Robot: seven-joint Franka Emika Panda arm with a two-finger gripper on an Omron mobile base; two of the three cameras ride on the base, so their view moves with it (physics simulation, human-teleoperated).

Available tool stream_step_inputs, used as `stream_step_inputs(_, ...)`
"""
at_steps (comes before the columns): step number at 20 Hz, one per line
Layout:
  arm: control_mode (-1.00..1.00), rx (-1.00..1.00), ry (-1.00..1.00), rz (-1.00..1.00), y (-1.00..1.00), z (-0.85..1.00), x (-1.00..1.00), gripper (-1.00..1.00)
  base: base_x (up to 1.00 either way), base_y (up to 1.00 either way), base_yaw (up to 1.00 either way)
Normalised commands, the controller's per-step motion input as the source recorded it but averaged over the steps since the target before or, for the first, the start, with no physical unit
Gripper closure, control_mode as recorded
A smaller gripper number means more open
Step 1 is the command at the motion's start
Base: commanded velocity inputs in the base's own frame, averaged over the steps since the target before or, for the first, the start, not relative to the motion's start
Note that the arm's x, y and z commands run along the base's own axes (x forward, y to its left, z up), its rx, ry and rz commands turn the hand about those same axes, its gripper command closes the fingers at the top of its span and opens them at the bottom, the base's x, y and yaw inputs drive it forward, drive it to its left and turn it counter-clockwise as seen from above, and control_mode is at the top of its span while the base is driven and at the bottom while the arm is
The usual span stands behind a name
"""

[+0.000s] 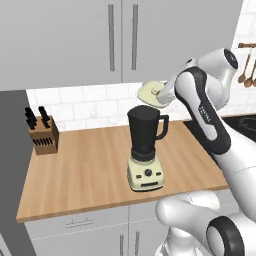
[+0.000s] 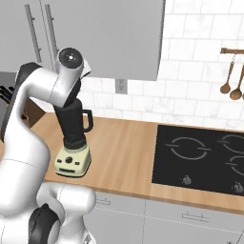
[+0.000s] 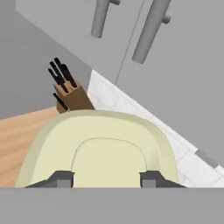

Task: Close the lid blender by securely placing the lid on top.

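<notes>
Left base view: wooden counter (image 1: 90,165) carries the blender (image 1: 145,150) near its right half, with a knife block (image 1: 44,135) well apart at the back left. I hold the lid (image 1: 151,93) in the air above the jar and slightly behind it, not touching the rim. It sits tilted, one edge lower than the other. The gripper (image 1: 162,92) has its jaws clamped on the lid; in the hand view the two tips press against the raised centre of the lid (image 3: 105,153).

Risk as I judge it: lowering with this tilt could catch one edge on the jar rim and leave the lid cocked, or nudge the blender sideways. A pinch on the raised centre alone might let the lid swivel.

Appearance: lid is pale cream-green, rounded-square, flat with a raised middle. Jar is tall, dark and open-topped, with a side handle, on a cream base with a knob.
</notes>
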Motion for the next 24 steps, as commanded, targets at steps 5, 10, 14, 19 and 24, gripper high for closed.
stream_step_inputs(5,-1.00,0.05,0.14,-0.08,0.15,-0.40,0.16,1.00,0.00,0.00,0.00)
stream_step_inputs(10,-1.00,0.04,0.17,-0.07,0.00,-0.25,0.11,1.00,0.00,0.00,0.00)
stream_step_inputs(14,-1.00,0.02,0.10,0.00,0.00,0.00,0.47,1.00,0.00,0.00,0.00)
stream_step_inputs(19,-1.00,-0.01,0.05,0.00,0.11,-0.03,0.51,1.00,0.00,0.00,0.00)
stream_step_inputs(24,-1.00,-0.08,0.11,0.08,0.12,-0.25,0.08,1.00,0.00,0.00,0.00)
